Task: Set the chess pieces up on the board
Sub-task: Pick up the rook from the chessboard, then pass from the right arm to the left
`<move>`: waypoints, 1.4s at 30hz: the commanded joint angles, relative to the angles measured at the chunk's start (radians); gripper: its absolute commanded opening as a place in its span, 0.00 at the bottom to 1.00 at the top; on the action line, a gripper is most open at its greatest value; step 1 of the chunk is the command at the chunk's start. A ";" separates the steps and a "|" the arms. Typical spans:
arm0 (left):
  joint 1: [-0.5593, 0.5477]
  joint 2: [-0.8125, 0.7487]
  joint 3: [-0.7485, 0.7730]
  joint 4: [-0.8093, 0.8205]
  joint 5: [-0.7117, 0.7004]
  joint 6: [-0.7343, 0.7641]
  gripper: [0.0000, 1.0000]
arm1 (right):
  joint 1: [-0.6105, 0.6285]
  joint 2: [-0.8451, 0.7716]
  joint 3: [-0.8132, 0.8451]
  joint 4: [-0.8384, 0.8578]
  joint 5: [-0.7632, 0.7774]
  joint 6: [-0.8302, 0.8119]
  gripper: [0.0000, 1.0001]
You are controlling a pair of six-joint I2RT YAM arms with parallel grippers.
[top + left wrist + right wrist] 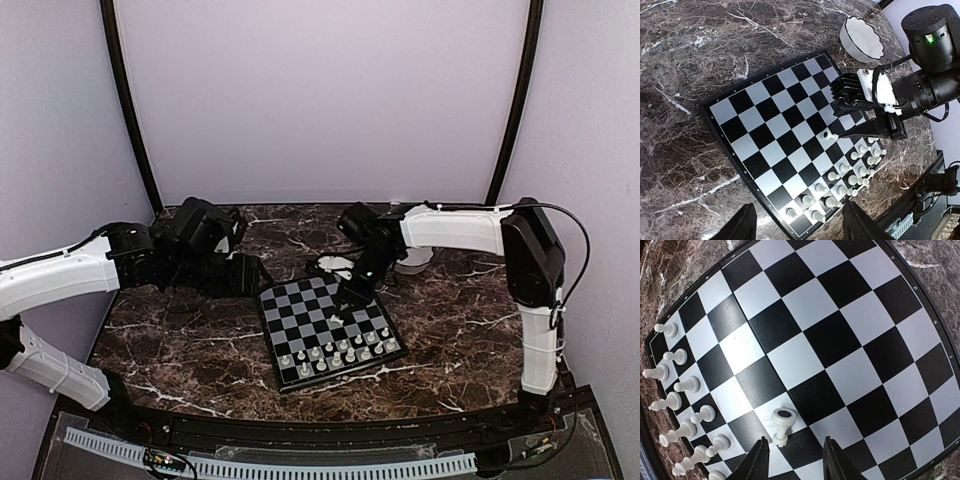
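Observation:
The board [300,300] lies in the middle of the table. Several cream chess pieces [335,352] stand in two rows along its near edge. One piece [782,425] lies on its side on a light square further in, also seen from the left wrist as the toppled piece [827,135]. My right gripper [795,445] hovers just above it, open, the piece close to the left finger and untouched. My left gripper [799,207] hangs open and empty high over the board's [735,125] left edge, in the top view at the left gripper [255,272].
A white scalloped bowl [861,37] stands on the marble just past the board's far right corner. The right arm [450,228] reaches in from the right over that corner. Dark marble table [180,340] surrounds the board.

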 commanded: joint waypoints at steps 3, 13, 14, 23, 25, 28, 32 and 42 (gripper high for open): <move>-0.009 -0.015 0.003 0.013 -0.006 0.006 0.61 | 0.026 -0.030 -0.049 0.032 0.012 0.009 0.39; -0.013 -0.019 -0.006 0.012 -0.016 -0.007 0.61 | 0.069 -0.026 -0.104 0.079 0.133 -0.008 0.38; -0.014 -0.021 -0.007 0.012 -0.018 -0.007 0.62 | 0.070 -0.022 -0.108 0.081 0.144 -0.007 0.38; -0.014 -0.030 -0.017 0.013 -0.035 -0.004 0.61 | 0.071 -0.013 -0.133 0.098 0.182 -0.017 0.15; -0.014 -0.029 -0.021 0.020 -0.035 0.000 0.61 | 0.069 -0.019 -0.125 0.086 0.174 -0.021 0.09; -0.015 -0.028 -0.035 0.045 -0.032 0.023 0.61 | 0.064 -0.044 -0.111 0.061 0.152 -0.035 0.05; -0.014 -0.024 -0.067 0.103 -0.016 0.041 0.61 | 0.049 -0.098 -0.076 0.012 0.086 -0.068 0.04; 0.003 0.007 -0.190 0.500 0.174 -0.137 0.63 | 0.037 -0.222 0.012 -0.064 -0.086 -0.124 0.04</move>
